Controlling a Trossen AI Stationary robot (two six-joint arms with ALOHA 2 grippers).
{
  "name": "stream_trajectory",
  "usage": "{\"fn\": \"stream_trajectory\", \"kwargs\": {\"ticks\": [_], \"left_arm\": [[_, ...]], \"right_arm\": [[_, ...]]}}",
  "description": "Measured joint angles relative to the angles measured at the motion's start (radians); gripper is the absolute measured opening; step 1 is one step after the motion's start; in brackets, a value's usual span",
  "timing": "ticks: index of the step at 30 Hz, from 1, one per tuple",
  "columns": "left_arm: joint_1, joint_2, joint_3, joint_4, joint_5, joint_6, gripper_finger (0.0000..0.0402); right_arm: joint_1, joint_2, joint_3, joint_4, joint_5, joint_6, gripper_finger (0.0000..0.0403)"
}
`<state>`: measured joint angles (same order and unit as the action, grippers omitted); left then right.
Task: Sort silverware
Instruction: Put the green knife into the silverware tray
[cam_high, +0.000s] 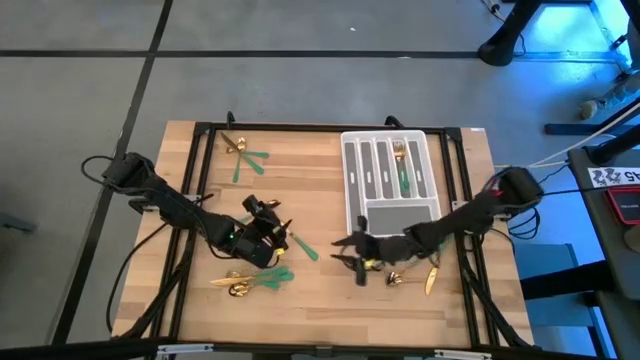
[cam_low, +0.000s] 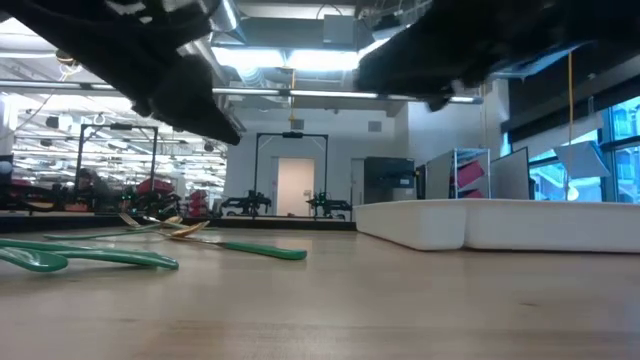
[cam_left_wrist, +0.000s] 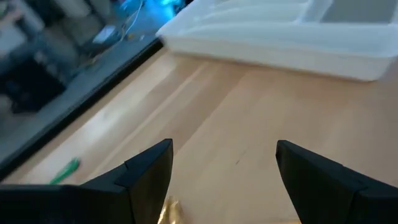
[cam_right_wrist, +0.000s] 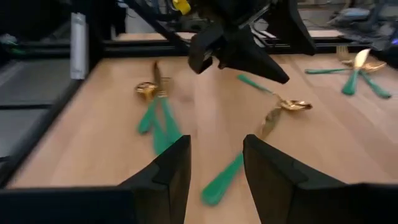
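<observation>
Silverware (cam_high: 262, 282) is lying scattered in several groups on the wooden surface (cam_high: 300, 200) as I am watching from the remote station. Near the front-left edge in the high view, a cluster of green-handled pieces with gold heads is resting; a second group (cam_high: 243, 155) is sitting at the far-left corner; a few gold-headed pieces (cam_high: 415, 277) are lying near the front, on the right. The grey-white tray (cam_high: 392, 190) is standing at the far right-centre of the surface, and I am seeing at least one green-handled piece (cam_high: 403, 170) already lying in one of its long slots.

Left gripper (cam_high: 262, 232) is hovering over the surface just beyond the front-left cluster, jaws standing wide apart with nothing between them; its wrist view is showing bare wood between the fingers (cam_left_wrist: 149, 171), a gold tip (cam_left_wrist: 169, 211) at the picture's edge, and the tray beyond.

Right gripper (cam_high: 356, 262) is hanging well above the surface just in front of the tray's near end, beside the right-hand pieces. Its jaws are standing partly apart; in its wrist view a green handle (cam_right_wrist: 222, 180) is lying on the wood in the gap between the fingers (cam_right_wrist: 171, 168), but they are not touching it
</observation>
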<state>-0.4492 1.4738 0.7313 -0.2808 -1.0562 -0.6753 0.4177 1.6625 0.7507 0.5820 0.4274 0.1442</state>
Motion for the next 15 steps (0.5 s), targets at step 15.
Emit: {"fn": "stream_trajectory", "kwargs": {"ticks": [15], "left_arm": [[-0.188, -0.143, 0.013, -0.454, 0.024, -0.56, 0.0274]], "right_arm": [[-0.112, 0.379, 0.497, -0.379, 0.114, 0.017, 0.0248]]}}
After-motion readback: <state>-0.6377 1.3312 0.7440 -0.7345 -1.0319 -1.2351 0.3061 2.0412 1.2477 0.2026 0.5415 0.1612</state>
